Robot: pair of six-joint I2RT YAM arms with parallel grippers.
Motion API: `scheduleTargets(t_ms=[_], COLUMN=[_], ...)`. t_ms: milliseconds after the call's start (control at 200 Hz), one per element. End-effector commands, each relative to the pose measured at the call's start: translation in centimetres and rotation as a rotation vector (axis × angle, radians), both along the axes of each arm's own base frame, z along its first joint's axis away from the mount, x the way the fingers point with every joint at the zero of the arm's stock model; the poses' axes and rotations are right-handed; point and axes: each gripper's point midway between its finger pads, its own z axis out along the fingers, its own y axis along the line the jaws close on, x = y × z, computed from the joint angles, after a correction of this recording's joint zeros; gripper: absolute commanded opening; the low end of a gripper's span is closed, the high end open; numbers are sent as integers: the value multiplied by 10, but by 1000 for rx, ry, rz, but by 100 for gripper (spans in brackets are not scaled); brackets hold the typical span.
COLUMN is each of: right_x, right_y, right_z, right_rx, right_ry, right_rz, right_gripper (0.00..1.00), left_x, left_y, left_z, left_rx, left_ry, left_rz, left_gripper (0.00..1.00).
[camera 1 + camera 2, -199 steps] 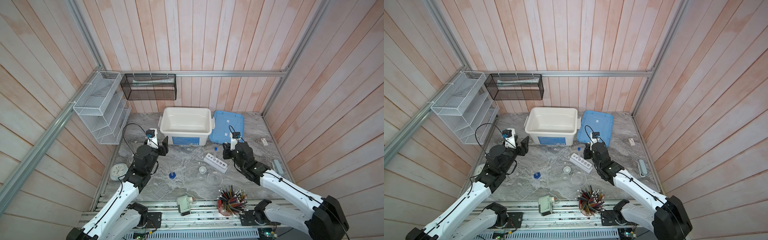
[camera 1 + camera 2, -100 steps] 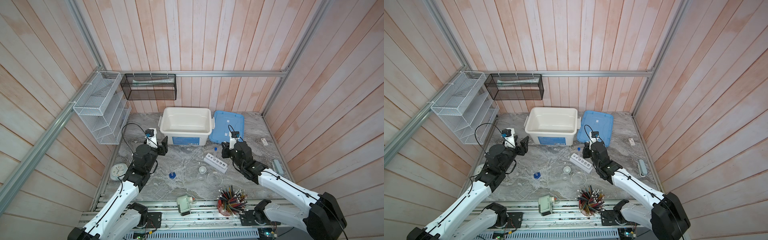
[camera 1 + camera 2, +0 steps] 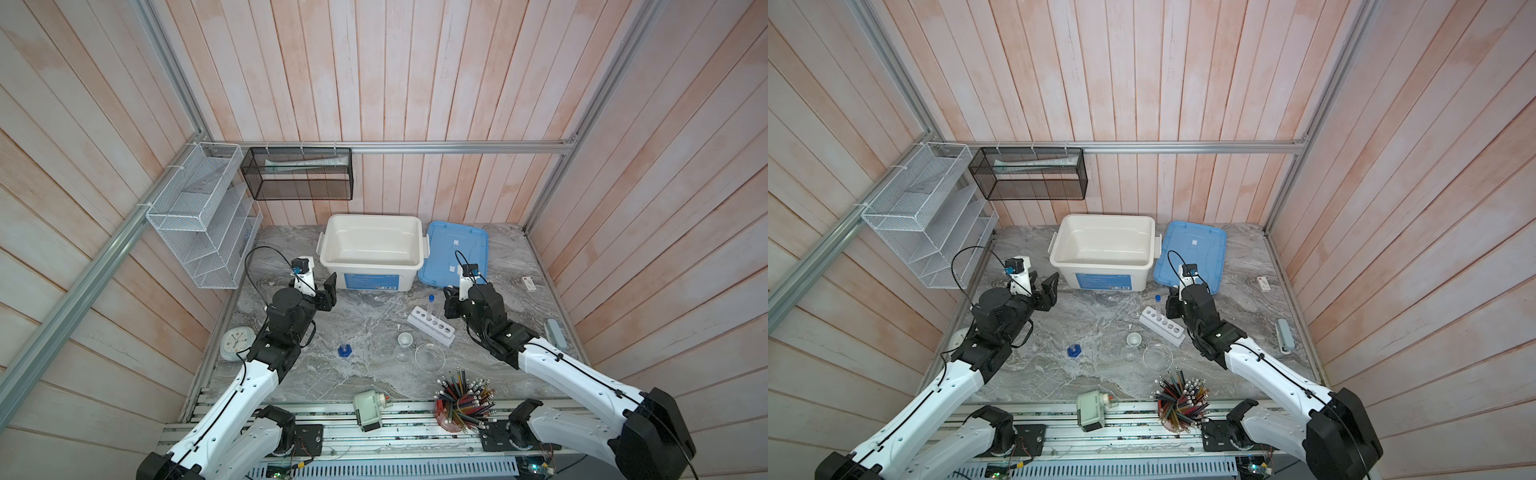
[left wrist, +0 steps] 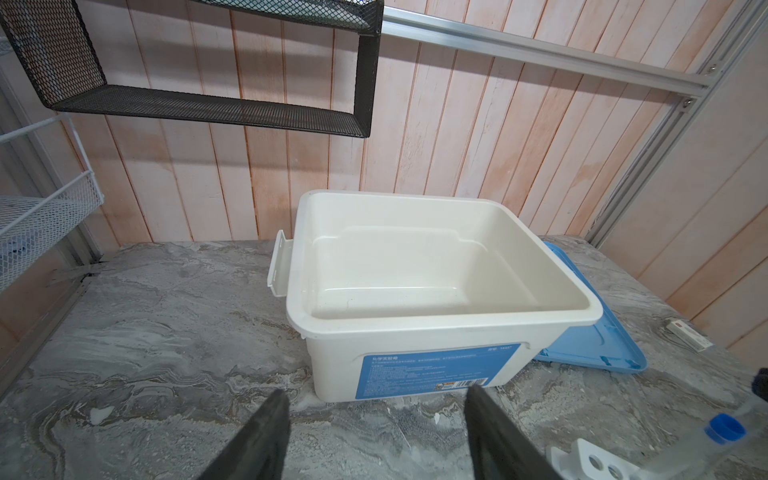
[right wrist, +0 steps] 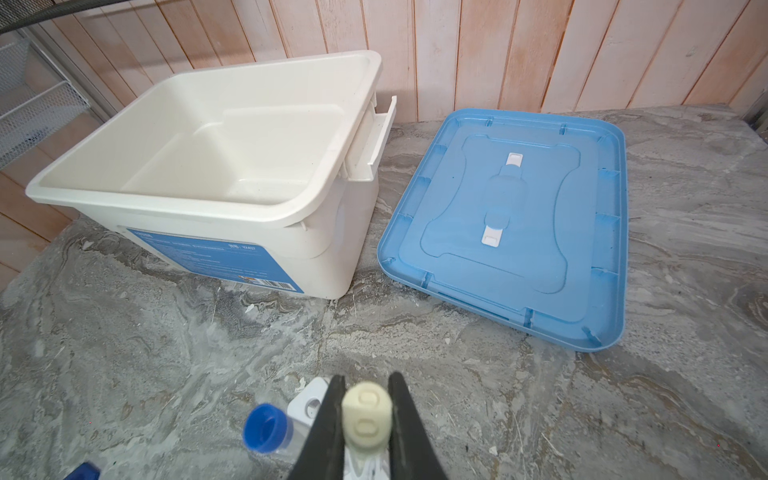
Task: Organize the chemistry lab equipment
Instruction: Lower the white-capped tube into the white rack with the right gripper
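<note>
Low on the left, elbow bent, forearm reaching toward the white bin [image 3: 372,265]; left fingers [image 3: 329,290] spread wide, holding nothing, hovering above the tabletop [image 3: 374,374]. Right of centre, stretched forward and angled inward; right fingers [image 5: 333,415] nipped onto the white-capped tube [image 5: 365,415], just beside the rack [image 3: 436,330], with the blue-capped tube [image 3: 430,305] upright in one hole.

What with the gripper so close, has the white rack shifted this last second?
No. The white rack keeps its spot just short of the blue lid.
</note>
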Motion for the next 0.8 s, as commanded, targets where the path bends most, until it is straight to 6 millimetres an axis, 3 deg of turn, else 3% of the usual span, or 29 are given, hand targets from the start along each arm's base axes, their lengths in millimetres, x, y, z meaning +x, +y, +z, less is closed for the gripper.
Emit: scheduleTargets(t_ms=[0, 400, 795], right_x=[-1, 2, 5], right_y=[2, 1, 8], right_z=[5, -25, -32], right_rx=[10, -51, -74], right_ry=[-6, 16, 16], right_rz=[4, -13, 2], right_gripper=[8, 8, 8], left_x=[1, 1, 1], left_y=[-1, 0, 1], left_z=[7, 7, 7], left_rx=[-14, -9, -8], left_ry=[-8, -8, -11], left_rz=[-10, -7, -4], left_gripper=[68, 68, 68])
